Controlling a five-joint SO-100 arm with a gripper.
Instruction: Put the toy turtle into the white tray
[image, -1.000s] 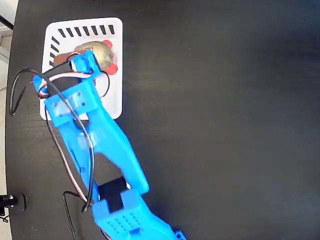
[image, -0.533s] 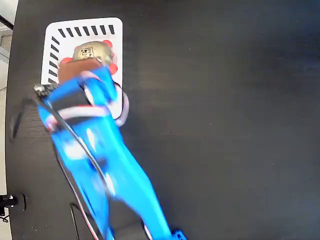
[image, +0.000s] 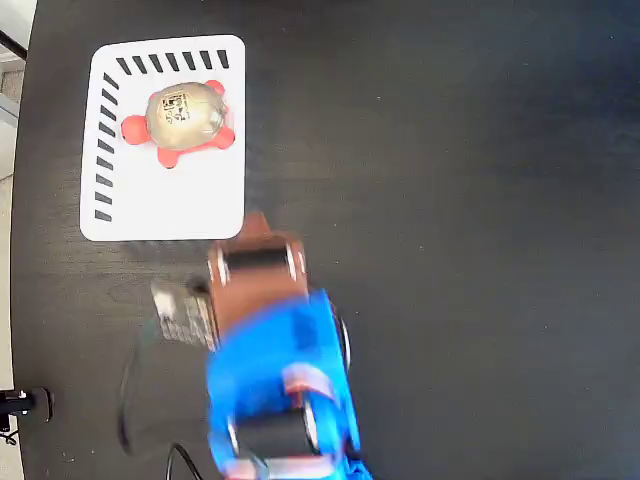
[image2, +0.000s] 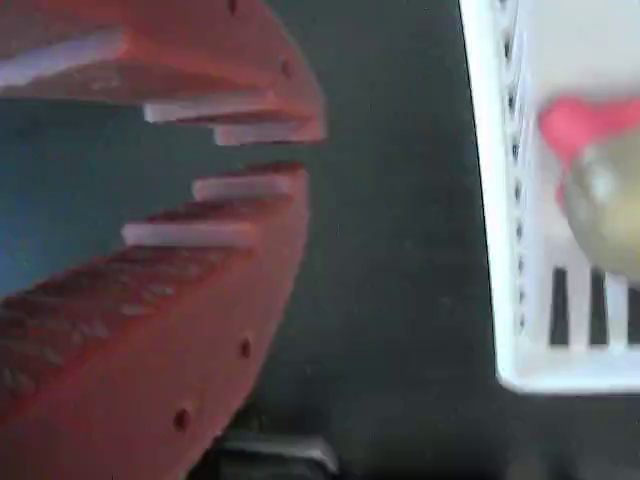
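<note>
The toy turtle (image: 185, 115), with red-orange feet and a shiny beige shell bearing a printed mark, lies inside the white tray (image: 170, 200) near its slotted top edge. Nothing touches it. My gripper (image: 255, 228) is blurred and sits below the tray's lower right corner, off the tray, over the black table. In the wrist view the two red-brown jaws of the gripper (image2: 295, 152) have their tips almost together with nothing between them. There, the tray's rim (image2: 488, 200) and part of the turtle (image2: 605, 190) show at the right.
The blue arm (image: 285, 390) fills the lower middle of the fixed view. The black table's left edge (image: 18, 250) runs close beside the tray. A small dark clamp (image: 22, 403) sits at the lower left. A loose cable (image: 130, 410) curls near the arm.
The gripper has let go of the turtle and pulled back off the tray, down and to the right. The turtle stays in the tray, now fully uncovered.
</note>
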